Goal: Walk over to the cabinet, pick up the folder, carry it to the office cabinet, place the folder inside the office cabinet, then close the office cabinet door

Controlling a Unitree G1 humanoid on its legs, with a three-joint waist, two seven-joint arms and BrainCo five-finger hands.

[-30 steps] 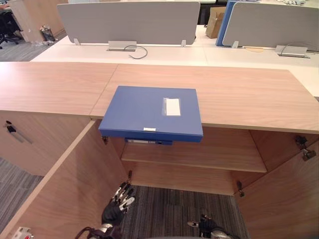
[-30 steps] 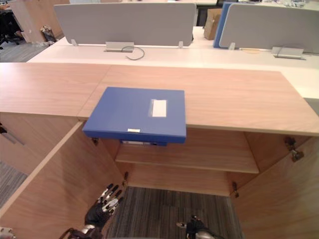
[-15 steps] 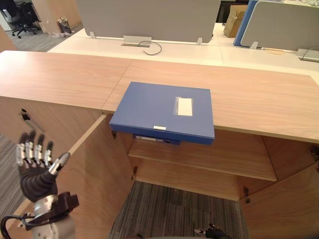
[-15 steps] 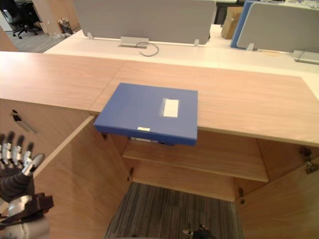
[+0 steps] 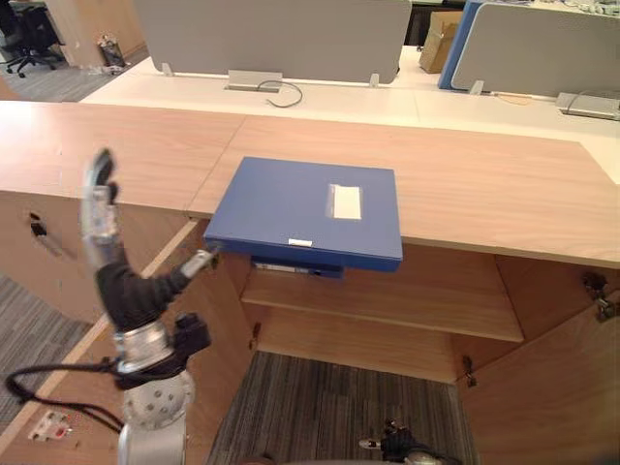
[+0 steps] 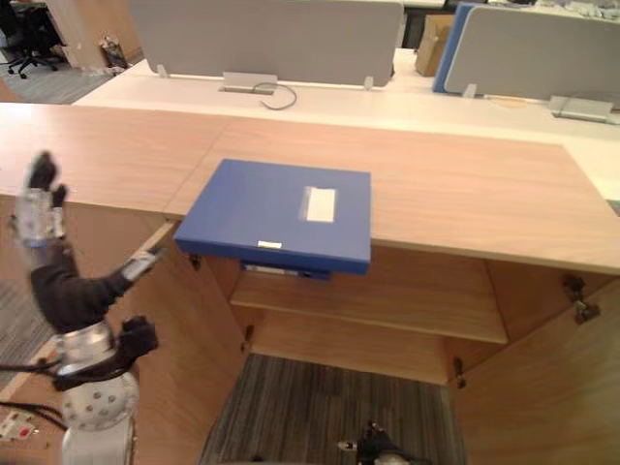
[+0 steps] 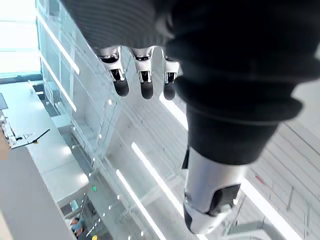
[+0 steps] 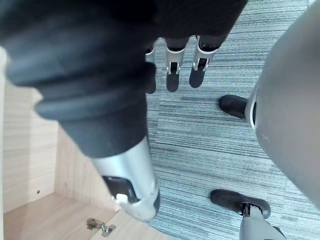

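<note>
Blue folder [image 5: 305, 208] overhangs the cabinet top [image 5: 484, 194]; left hand [image 5: 121, 291] upright, fingers [image 5: 97, 211] straight.

matt blue folder [image 5: 305, 211]; pale wood-grain cabinet top [image 5: 484, 189]; ribbed carpet [image 5: 329, 407]

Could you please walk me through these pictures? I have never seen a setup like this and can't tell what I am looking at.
This is a humanoid robot standing before a wooden cabinet. The two wide pictures come from a stereo camera on its head, looking down. The two close ones come from cameras on its wrists.

A blue folder lies flat on the cabinet top, its front edge jutting over the open cabinet. The doors are swung wide, and a shelf shows inside.

The left hand is held up on the left, fingers straight, apart from the folder. Its wrist camera looks at a ceiling with strip lights. The right hand hangs low, fingers relaxed, over grey carpet. Neither hand holds anything.

Behind the cabinet are white desks with grey divider panels.
</note>
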